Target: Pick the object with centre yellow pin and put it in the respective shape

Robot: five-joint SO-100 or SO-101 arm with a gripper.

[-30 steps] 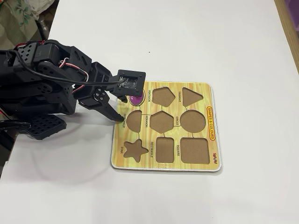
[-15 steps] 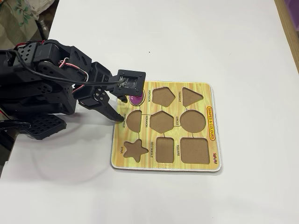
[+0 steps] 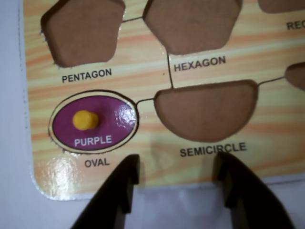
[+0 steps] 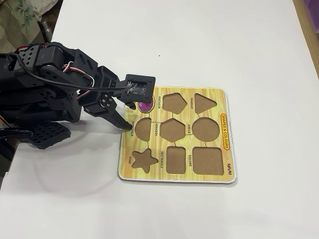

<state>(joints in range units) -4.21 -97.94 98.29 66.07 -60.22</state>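
The purple oval piece (image 3: 94, 123) with its yellow centre pin (image 3: 85, 119) lies flat inside the cutout labelled OVAL (image 3: 96, 162), at the corner of the yellow shape board (image 3: 143, 76). It fills that cutout, so the floor is hidden. My gripper (image 3: 176, 164) is open and holds nothing. Its black fingertips (image 3: 129, 167) hover at the board's edge below the SEMICIRCLE cutout (image 3: 207, 109), apart from the piece. In the fixed view the piece (image 4: 146, 106) peeks out under the wrist camera, and the gripper (image 4: 128, 124) is at the board's left edge.
The board (image 4: 154, 172) lies on a white table (image 4: 224, 45). Its other cutouts show bare brown floors, among them pentagon (image 3: 83, 31) and hexagon (image 3: 193, 24). The black arm and its base (image 4: 40, 94) fill the left side. A wooden edge (image 4: 310, 30) runs at the far right.
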